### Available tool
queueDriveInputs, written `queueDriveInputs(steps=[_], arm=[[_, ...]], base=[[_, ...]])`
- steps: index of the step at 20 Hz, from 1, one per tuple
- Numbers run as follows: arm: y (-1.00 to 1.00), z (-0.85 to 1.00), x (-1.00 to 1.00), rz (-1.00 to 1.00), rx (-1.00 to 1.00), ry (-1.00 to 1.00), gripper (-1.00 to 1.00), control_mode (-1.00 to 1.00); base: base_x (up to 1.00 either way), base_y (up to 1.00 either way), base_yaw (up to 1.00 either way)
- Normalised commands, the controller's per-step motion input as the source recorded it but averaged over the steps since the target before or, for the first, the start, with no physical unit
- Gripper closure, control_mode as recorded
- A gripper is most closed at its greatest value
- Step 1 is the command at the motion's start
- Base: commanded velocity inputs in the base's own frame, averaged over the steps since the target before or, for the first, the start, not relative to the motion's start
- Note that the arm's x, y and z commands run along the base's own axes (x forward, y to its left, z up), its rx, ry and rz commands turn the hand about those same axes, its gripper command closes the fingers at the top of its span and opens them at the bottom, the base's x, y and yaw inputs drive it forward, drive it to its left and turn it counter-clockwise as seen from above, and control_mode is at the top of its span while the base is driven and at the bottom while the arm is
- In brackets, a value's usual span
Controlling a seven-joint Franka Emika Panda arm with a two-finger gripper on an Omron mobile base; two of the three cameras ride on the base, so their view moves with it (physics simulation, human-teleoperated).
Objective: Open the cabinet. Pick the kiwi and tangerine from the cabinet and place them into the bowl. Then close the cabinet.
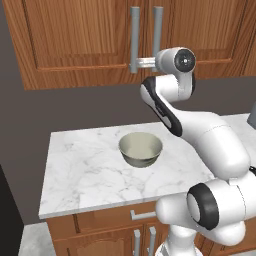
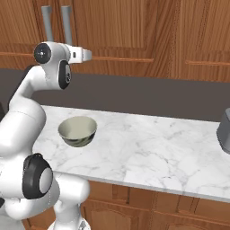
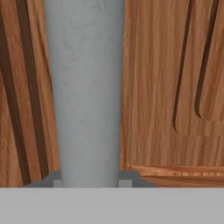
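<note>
Pincer (image 3: 89, 181) tight on cabinet (image 1: 75, 40) handle (image 3: 85, 87); bowl (image 1: 141, 149) below.

1. One cabinet (image 1: 85, 40) on the wall, with two panelled doors, both shut.
2. Two long grey bar handles (image 1: 135, 37), upright side by side at 12 o'clock in the left base view.
3. One bowl (image 1: 140, 148) on the marble bench (image 1: 80, 170).
4. One tool (image 1: 134, 64), with two fingertips (image 3: 53, 179) either side of one handle.
5. One grey object (image 2: 224, 130) at 3 o'clock in the right base view; what it is cannot be told.
</note>
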Motion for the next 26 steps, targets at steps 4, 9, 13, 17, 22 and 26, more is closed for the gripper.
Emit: queueDriveInputs(steps=[4, 9, 13, 17, 22, 26], arm=[[-0.03, 0.01, -0.02, 0.00, 0.01, 0.00, 1.00, -1.00], [-0.44, 0.14, -0.31, 0.00, 0.05, 0.00, 1.00, -1.00], [-0.73, 0.15, -0.46, -0.02, 0.05, 0.00, 1.00, -1.00], [-0.91, 0.16, -0.53, -0.07, 0.05, 0.00, 1.00, -1.00], [-1.00, 0.14, -0.60, -0.07, 0.06, 0.00, 1.00, -1.00], [-1.00, 0.19, -0.69, -0.07, 0.09, 0.00, 1.00, -1.00]], base=[[0.00, 0.00, 0.00], [0.00, 0.00, 0.00], [0.00, 0.00, 0.00], [0.00, 0.00, 0.00], [0.00, 0.00, 0.00], [0.00, 0.00, 0.00]])
